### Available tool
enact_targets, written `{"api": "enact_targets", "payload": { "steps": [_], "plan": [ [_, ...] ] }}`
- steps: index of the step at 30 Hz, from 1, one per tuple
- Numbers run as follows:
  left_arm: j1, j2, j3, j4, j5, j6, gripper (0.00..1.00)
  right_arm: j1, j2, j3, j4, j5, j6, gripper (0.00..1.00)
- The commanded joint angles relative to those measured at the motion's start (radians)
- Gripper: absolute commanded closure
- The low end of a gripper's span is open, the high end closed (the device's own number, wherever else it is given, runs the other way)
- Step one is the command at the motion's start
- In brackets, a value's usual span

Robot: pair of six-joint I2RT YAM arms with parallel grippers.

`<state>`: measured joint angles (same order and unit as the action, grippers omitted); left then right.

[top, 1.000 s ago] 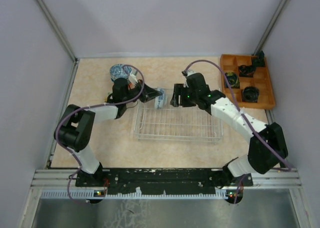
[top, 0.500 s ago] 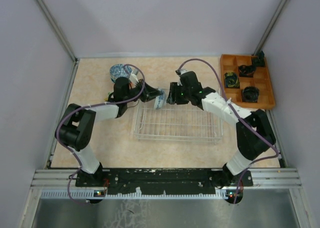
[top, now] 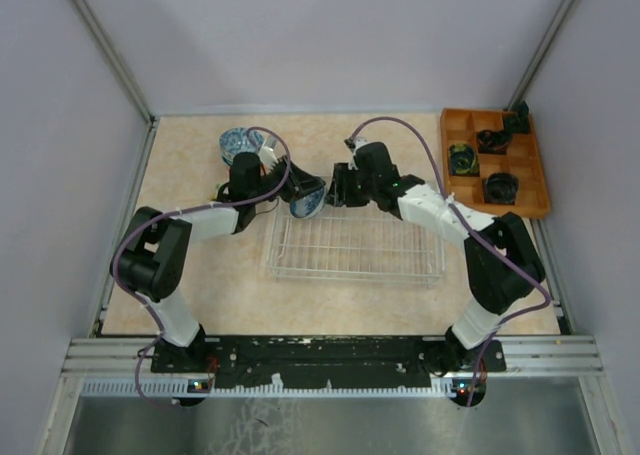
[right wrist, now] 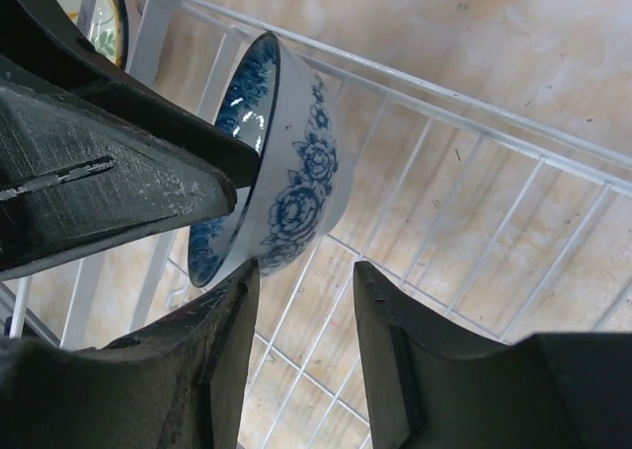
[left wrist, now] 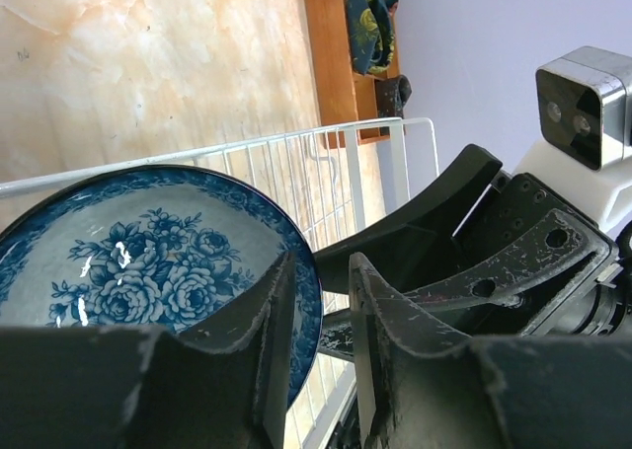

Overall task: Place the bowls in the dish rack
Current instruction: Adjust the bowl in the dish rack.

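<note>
No legible text, label, brand or number in any view

Overhead: the bowl (top: 307, 200) over the dish rack's (top: 355, 245) far-left corner sits between the left pincer (top: 296, 189) and the right pincer (top: 329, 194). Contact is too small to make out.
- Stack of bowls (top: 238, 140) near the worktop's far-left corner is part-covered by the left arm (top: 205, 223) and cable (top: 283, 165); count unclear.
- Black items (top: 500, 187) in the orange tray (top: 458, 125) are too small to identify.

Left wrist: the bowl's lower part is hidden behind this pincer's fingers (left wrist: 247, 350). The orange tray is cut by the top edge.

Right wrist: the bowl's inner side is hidden behind the left pincer.
- Whether the right fingers (right wrist: 222, 350) touch it, cannot tell.
- Green-patterned rim (right wrist: 107, 20), top left, is mostly covered.
</note>
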<state>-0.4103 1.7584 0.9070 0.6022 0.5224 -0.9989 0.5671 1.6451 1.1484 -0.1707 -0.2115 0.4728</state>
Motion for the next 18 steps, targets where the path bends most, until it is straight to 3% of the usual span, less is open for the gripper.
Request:
{"api": "enact_targets", "payload": {
  "steps": [1, 11, 18],
  "plan": [
    [0.034, 0.062, -0.04, -0.182, -0.09, 0.046, 0.66, 0.015, 0.037, 0.056, 0.071, -0.016, 0.01, 0.55],
    [0.028, -0.021, 0.012, -0.254, -0.104, 0.086, 0.6, 0.022, 0.017, 0.069, 0.046, 0.006, 0.001, 0.48],
    [-0.035, -0.043, 0.185, -0.547, -0.205, 0.251, 0.55, 0.019, -0.113, 0.003, 0.008, 0.069, 0.019, 0.46]
  ]
}}
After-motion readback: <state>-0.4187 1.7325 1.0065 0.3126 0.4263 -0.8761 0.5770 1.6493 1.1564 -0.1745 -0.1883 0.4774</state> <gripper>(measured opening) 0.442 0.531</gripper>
